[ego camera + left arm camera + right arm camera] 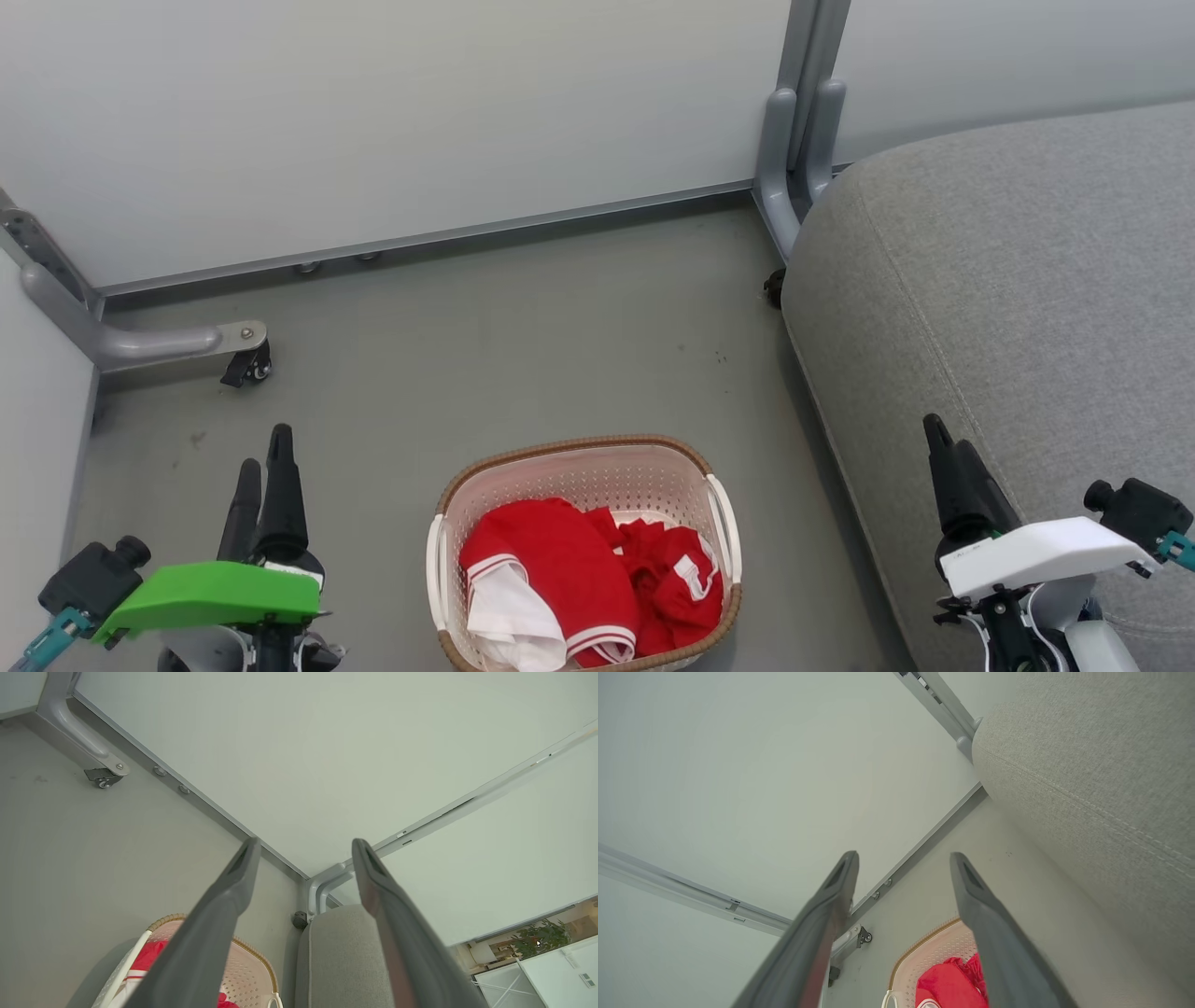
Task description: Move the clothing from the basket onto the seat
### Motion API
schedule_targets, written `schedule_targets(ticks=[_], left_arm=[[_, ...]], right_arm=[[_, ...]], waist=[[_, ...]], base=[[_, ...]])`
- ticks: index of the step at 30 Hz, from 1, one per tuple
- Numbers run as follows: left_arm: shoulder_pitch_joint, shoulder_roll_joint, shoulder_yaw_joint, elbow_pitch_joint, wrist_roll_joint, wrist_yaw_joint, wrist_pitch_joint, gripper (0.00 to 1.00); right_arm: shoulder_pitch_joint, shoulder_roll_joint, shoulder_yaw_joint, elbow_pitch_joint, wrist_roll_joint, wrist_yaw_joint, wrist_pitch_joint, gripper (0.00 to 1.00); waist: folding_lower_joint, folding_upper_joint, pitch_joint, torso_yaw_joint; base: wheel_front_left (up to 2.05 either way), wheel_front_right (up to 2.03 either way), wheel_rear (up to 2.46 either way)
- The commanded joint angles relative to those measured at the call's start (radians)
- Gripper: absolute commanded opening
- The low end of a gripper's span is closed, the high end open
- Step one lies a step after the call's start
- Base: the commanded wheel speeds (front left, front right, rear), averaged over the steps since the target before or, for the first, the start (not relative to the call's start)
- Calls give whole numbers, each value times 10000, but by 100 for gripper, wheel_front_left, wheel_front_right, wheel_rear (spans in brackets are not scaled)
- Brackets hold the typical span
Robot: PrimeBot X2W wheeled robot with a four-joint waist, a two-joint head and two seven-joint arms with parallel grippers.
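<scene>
Low in the frame's corners, the left gripper [264, 448] and right gripper [938, 439] stand released and empty. Between them at bottom centre, soft red-and-white fabric clothing [560, 569] lies in the cream perforated plastic basket [579, 443]. Beyond, at right, sits the large grey upholstered seat [1008, 280].

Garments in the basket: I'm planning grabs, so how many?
2: the top at the basket's left, the shorts bunched at its right, touching. More may lie hidden underneath.

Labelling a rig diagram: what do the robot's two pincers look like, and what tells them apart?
The left pincer wears a green cover, the right pincer a white one. Both have two long, dark, tapered fingers and a black side module with a teal plug.
</scene>
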Motion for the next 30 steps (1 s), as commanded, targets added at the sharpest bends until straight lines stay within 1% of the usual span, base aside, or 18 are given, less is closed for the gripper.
schedule_targets(ticks=[1,12,19,30], left_arm=[[-15,71,-40,-188,412,34,-97,100],[91,78,-262,-389,2078,465,-456,100],[188,83,-382,-522,2932,528,-663,100],[354,91,-573,-715,4287,601,-1015,100]], right_arm=[[-88,-75,31,-179,-377,4,-113,100],[-37,-85,268,-243,-1792,4,-475,100],[2,-88,231,-277,-2628,4,-688,100],[112,-99,690,-447,-4128,4,-1036,100]], waist=[[0,0,2,-1],[0,0,24,3],[0,0,28,0],[0,0,10,-11]], base=[[0,0,0],[0,0,0],[0,0,0],[0,0,0]])
